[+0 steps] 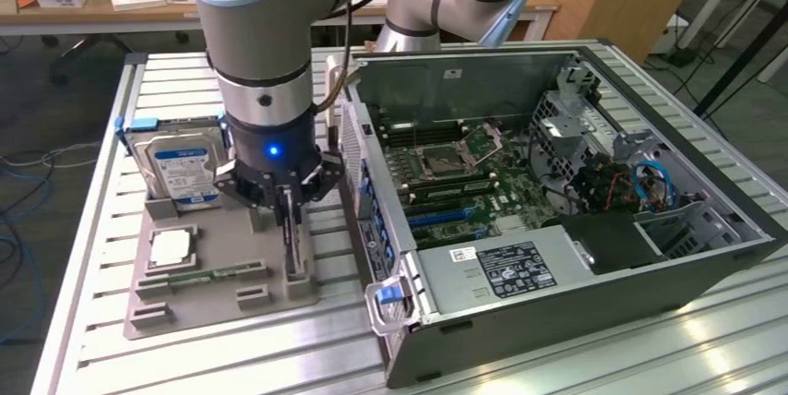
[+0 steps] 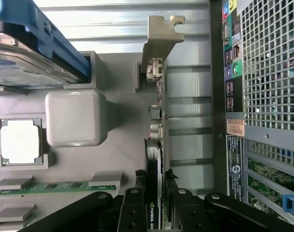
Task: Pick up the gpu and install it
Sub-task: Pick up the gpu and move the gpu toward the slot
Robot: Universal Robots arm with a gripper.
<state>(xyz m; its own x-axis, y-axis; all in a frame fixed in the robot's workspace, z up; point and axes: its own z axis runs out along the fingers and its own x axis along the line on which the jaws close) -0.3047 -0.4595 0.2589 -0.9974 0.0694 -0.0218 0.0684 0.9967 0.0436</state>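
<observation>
Currently: gpu [image 1: 293, 258] on edge in grey tray [image 1: 185, 314], exterior view, 9 o'clock of pc case [image 1: 555, 340]. Gripper [image 1: 290, 221] releasing its top edge. Prob. light, stiff, fragile; hold by board edges.

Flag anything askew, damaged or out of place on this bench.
Nothing stands out. The graphics card stands on edge in the gray tray, the tool releasing it; the hard drive, processor and memory stick sit squarely in their slots.
</observation>
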